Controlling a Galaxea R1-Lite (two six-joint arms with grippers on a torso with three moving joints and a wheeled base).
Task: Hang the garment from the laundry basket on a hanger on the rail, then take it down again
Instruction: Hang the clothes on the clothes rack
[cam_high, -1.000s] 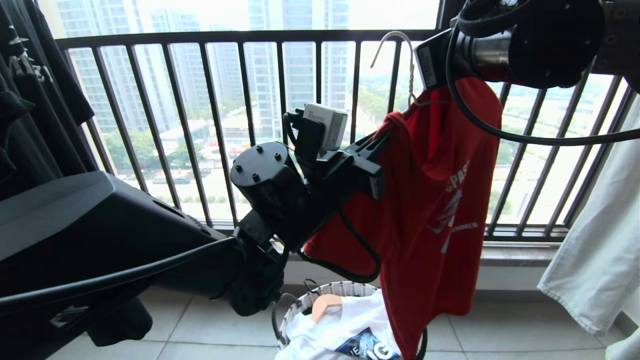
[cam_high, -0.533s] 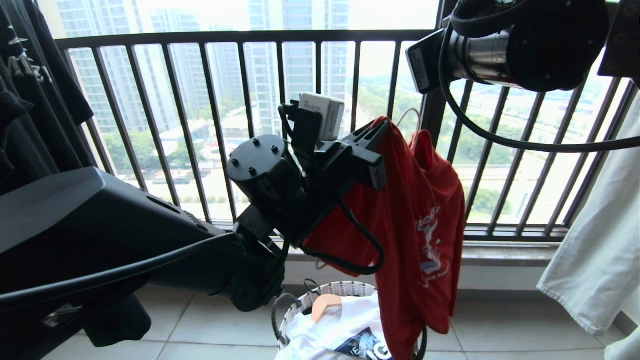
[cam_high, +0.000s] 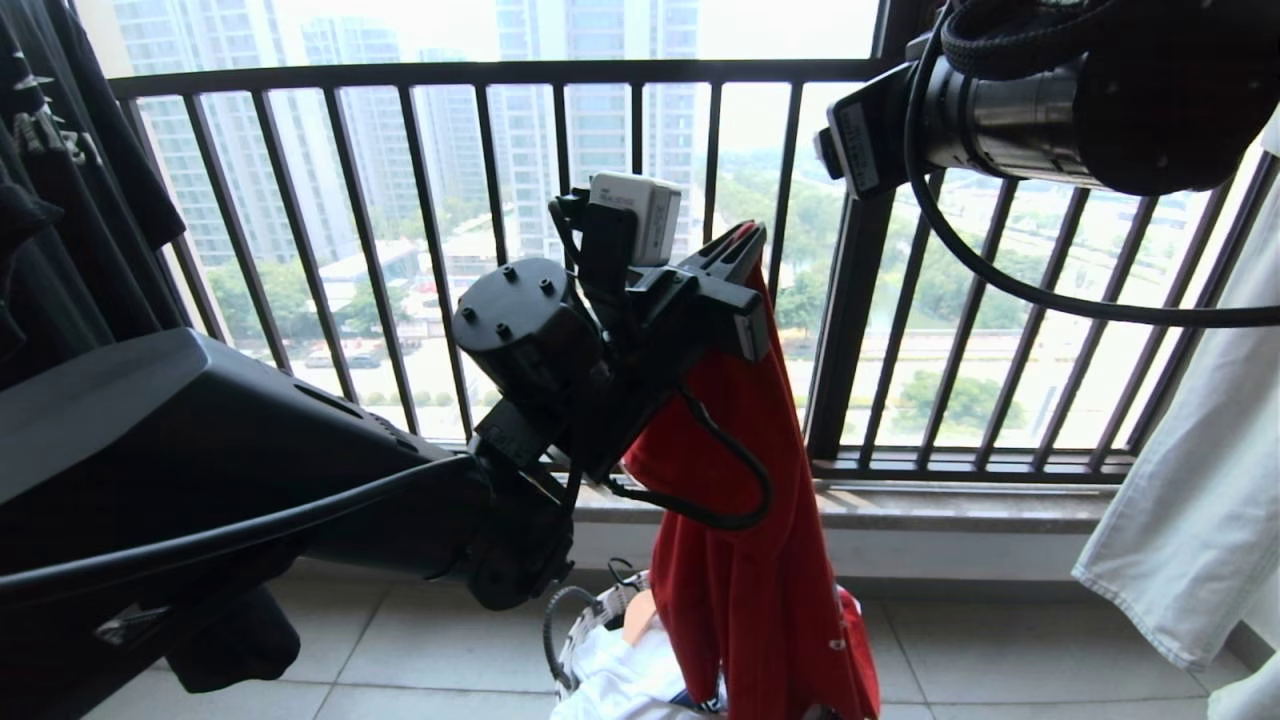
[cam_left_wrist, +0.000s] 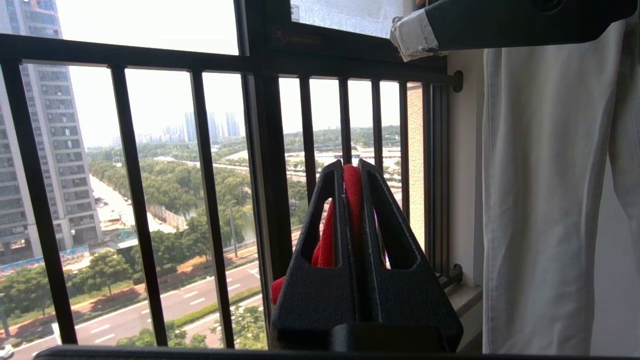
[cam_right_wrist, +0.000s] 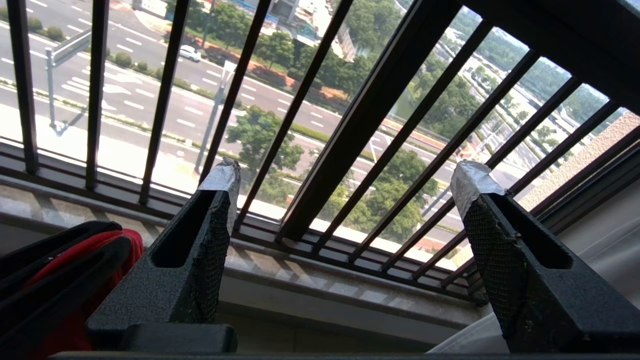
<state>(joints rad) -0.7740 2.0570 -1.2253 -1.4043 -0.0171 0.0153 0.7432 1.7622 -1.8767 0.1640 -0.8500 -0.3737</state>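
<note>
Down on the pale tiled floor (cam_high: 420, 640) sits the laundry basket (cam_high: 585, 640). Above it the garment (cam_high: 750, 560), red with a white print, hangs in one long fold from the left gripper (cam_left_wrist: 350, 175), clamped tight on it. Farther up by the black railing (cam_high: 480, 72), the right gripper (cam_right_wrist: 345, 185) gapes wide, empty.

My right end effector (cam_right_wrist: 345, 185) has spread open, releasing the garment (cam_high: 750, 540), which has dropped at frame centre, now hanging only from my left end effector (cam_high: 735, 250).

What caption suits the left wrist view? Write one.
Left gripper shut on the red garment, black window railing and city behind.
</note>
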